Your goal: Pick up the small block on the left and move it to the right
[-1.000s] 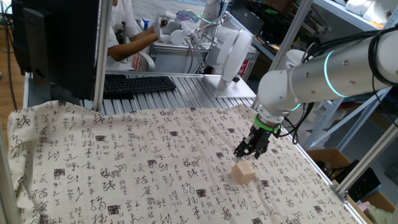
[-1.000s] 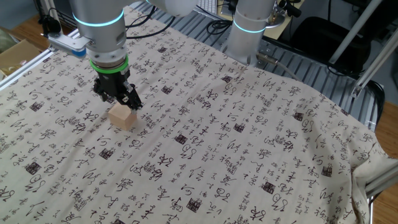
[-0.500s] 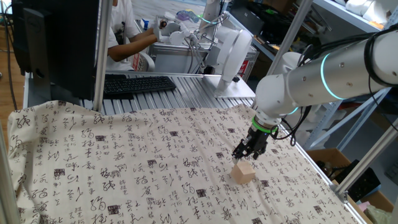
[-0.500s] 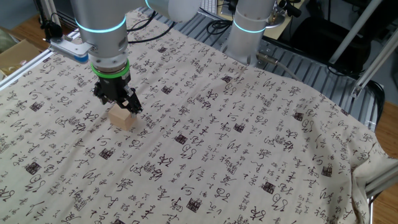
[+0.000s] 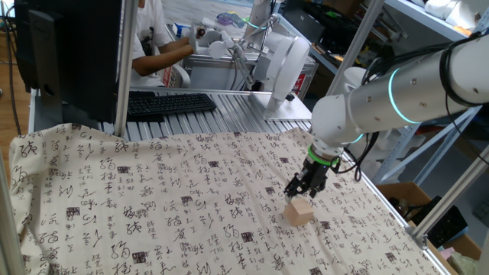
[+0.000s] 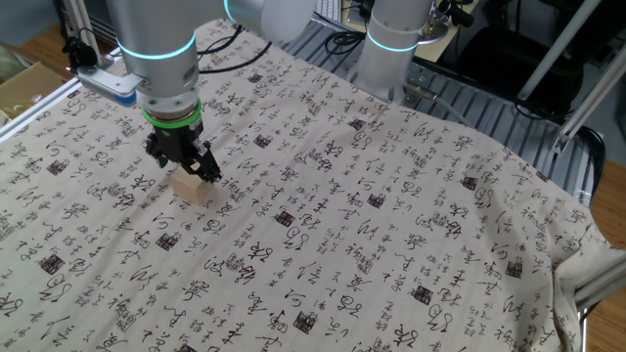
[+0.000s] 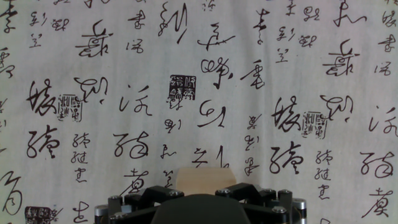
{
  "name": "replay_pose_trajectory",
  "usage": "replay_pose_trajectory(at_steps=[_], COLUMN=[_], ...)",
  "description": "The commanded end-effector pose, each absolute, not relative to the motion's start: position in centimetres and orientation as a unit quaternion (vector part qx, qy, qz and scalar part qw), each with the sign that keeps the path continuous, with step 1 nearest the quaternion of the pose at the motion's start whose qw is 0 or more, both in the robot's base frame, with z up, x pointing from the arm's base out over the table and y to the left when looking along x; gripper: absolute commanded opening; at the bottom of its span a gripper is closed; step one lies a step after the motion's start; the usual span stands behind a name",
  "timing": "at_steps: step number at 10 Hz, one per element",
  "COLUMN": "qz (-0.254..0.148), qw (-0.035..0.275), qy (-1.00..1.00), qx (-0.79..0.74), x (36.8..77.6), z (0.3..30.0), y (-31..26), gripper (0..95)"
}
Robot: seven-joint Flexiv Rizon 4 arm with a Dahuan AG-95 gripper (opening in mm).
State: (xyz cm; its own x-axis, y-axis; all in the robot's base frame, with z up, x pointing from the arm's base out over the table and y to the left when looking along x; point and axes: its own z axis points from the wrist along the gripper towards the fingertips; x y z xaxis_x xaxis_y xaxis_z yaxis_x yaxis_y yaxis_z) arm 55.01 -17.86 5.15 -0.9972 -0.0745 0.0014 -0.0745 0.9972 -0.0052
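The small block [image 5: 299, 211] is a plain light-tan wooden cube on the calligraphy-printed cloth [image 5: 153, 198], near the cloth's right side in one fixed view. In the other fixed view the block [image 6: 195, 188] lies at the left. My gripper [image 5: 302, 192] hangs just above and slightly behind it, fingers spread and pointing down; it also shows in the other fixed view [image 6: 184, 170]. Nothing is between the fingers. In the hand view the block [image 7: 205, 179] peeks out just above the dark gripper housing [image 7: 202, 208]; the fingertips are hidden there.
A black keyboard [image 5: 168, 103] and a person's arm [image 5: 164, 50] are behind the cloth. A second robot base [image 6: 391, 44] stands at the table's back edge. A cardboard box [image 6: 24, 83] sits beyond the left edge. Metal frame posts [image 5: 126, 61] stand round the table.
My gripper has come down a little and shifted slightly closer over the block. The block has not moved.
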Motion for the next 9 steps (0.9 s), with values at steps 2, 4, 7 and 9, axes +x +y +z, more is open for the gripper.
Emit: replay_pose_trajectory(at_steps=[2, 4, 7, 9], qz=[0.012, 0.012, 0.012, 0.016], qw=[-0.002, -0.001, -0.001, -0.002], qy=[-0.999, -1.000, -1.000, -1.000], qx=[0.030, 0.022, 0.015, 0.013], x=[54.2, 53.9, 53.8, 53.9], z=[4.2, 3.7, 3.2, 2.8], y=[-18.2, -18.1, -18.0, -18.0], gripper=[95.0, 95.0, 95.0, 95.0])
